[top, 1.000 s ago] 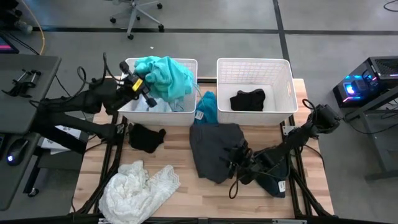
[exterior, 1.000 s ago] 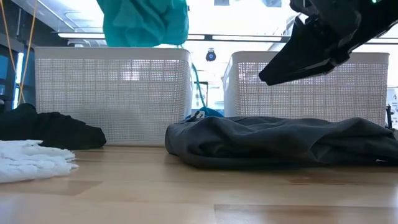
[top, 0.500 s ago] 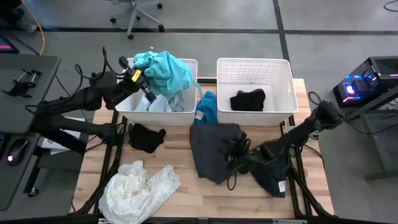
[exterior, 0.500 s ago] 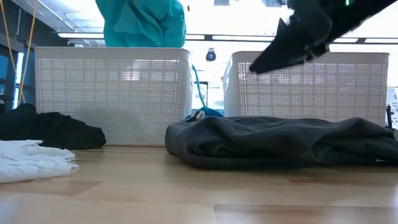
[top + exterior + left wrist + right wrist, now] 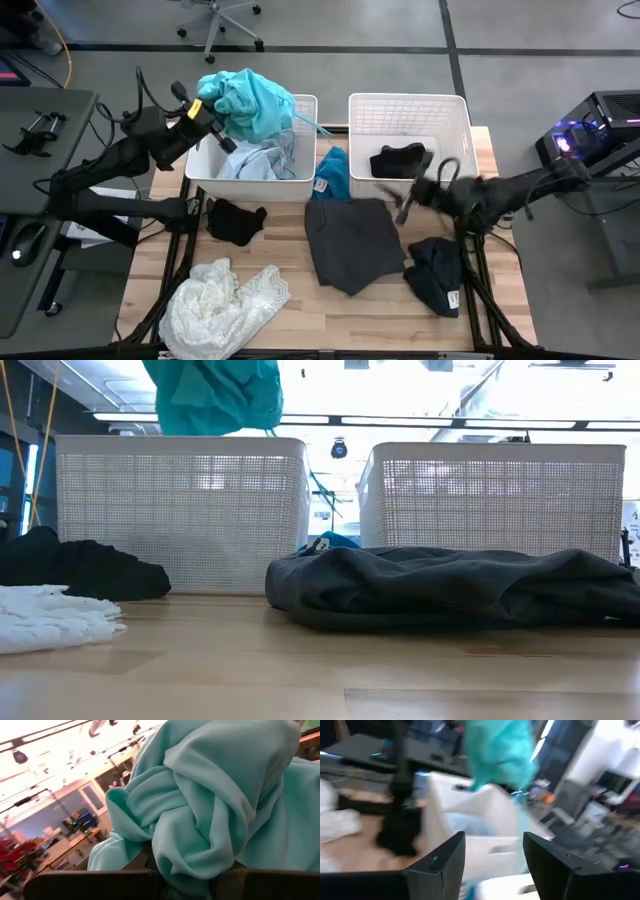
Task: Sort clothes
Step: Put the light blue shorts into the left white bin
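Note:
My left gripper (image 5: pixel 213 120) is shut on a bunched teal garment (image 5: pixel 250 105) above the left white basket (image 5: pixel 300 187); the garment fills the left wrist view (image 5: pixel 200 805) and shows at the top of the low view (image 5: pixel 215 395). A pale grey-blue garment (image 5: pixel 250 165) lies in that basket. My right gripper (image 5: pixel 410 200) is open and empty (image 5: pixel 492 865), in the air near the right basket (image 5: pixel 410 98), which holds a black garment (image 5: pixel 398 160). A dark grey garment (image 5: pixel 355 240) lies flat on the table. My left gripper holds the teal garment by a bunched fold of several layers (image 5: pixel 190 865) between its two fingers; the cloth itself hides the place of contact. The fingers come slanting from the table's left. The garment hangs in a bundle, its lower end about level with the basket's rim (image 5: pixel 230 432).
On the table lie a white lacy garment (image 5: pixel 225 300) at the near left, a small black one (image 5: pixel 235 220) in front of the left basket, a blue one (image 5: pixel 333 172) between the baskets, and a dark one (image 5: pixel 435 275) at the near right.
My left gripper has gone up and toward the table's far left with the teal garment, which now hangs higher over the left basket. My right gripper has risen from the dark grey garment and gone toward the right basket, out of the low view; the grey garment stays on the table.

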### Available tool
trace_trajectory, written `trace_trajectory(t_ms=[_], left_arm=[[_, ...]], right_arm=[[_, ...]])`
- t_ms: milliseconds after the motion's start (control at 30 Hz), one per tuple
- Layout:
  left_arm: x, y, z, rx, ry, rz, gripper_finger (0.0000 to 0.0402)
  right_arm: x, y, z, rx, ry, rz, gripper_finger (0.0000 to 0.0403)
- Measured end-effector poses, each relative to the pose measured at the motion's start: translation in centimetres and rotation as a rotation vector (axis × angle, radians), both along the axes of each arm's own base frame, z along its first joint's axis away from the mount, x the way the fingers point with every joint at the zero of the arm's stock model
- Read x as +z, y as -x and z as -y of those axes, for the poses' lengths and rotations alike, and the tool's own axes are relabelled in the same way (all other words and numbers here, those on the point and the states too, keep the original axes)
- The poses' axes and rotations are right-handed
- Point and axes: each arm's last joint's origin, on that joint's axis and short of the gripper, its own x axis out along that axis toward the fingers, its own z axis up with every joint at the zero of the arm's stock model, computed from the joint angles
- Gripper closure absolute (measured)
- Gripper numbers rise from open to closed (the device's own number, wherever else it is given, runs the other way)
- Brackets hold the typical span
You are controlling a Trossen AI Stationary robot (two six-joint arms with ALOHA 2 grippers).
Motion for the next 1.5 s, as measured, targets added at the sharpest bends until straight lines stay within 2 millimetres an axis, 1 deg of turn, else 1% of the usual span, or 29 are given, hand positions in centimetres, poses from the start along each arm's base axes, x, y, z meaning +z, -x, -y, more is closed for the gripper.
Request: trace_trajectory(t_ms=[100,200,300,367,467,567,633,733,833,933,1000,1100,1200,1333,1400,1500], left_arm=[[0.0,-0.5,-0.6,-0.049,-0.032,-0.016,0.0367],[0.4,-1.1,-1.1,-0.08,-0.132,-0.047,0.0367],[1.2,-1.5,-1.6,-0.026,-0.248,-0.05,0.0367],[1.9,-1.3,-2.0,0.058,-0.27,0.016,0.0367],[2.3,-0.5,-2.8,0.243,-0.204,0.113,0.0367],[1.9,0.0,-3.3,0.412,-0.096,0.177,0.0367],[1.4,0.1,-3.2,0.437,-0.021,0.216,0.0367],[0.3,-0.1,-2.7,0.353,0.162,0.233,0.0367],[-1.3,-1.1,-2.4,0.232,0.432,0.221,0.0367],[-3.7,-2.8,-2.5,0.181,0.7,0.183,0.0367],[-5.6,-4.0,-2.8,0.19,0.844,0.086,0.0367],[-8.9,-6.1,-3.4,0.298,1.013,-0.052,0.0367],[-11.8,-8.1,-4.8,0.432,1.088,-0.144,0.0367],[-15.7,-10.2,-7.2,0.561,1.125,-0.265,0.0367],[-17.6,-10.9,-8.6,0.608,1.125,-0.349,0.0366],[-20.2,-10.9,-10.5,0.714,1.13,-0.447,0.0364]], right_arm=[[1.2,1.3,2.6,-0.097,0.054,0.028,0.0217],[2.0,2.2,4.9,-0.219,0.107,0.052,0.0217],[2.8,2.7,6.7,-0.361,0.165,0.076,0.0217],[3.2,3.1,7.7,-0.488,0.171,0.095,0.0217],[3.2,3.7,9.1,-0.662,0.111,0.135,0.0217],[2.5,3.9,9.9,-0.756,0.004,0.177,0.0217],[2.2,4.0,10.1,-0.771,-0.074,0.228,0.0217],[1.9,3.9,10.2,-0.746,-0.171,0.302,0.0217],[1.8,3.8,10.5,-0.685,-0.246,0.359,0.0217],[1.6,3.7,10.9,-0.56,-0.307,0.357,0.0217],[1.3,3.6,11.2,-0.451,-0.355,0.322,0.0217],[0.6,3.5,11.6,-0.307,-0.429,0.244,0.0217],[-0.2,3.7,12.0,-0.231,-0.448,0.137,0.0217],[-0.8,4.1,12.5,-0.25,-0.434,0.049,0.0217],[-1.1,4.3,12.7,-0.275,-0.451,0.035,0.0217],[-1.4,4.5,13.0,-0.317,-0.512,0.042,0.0217]])
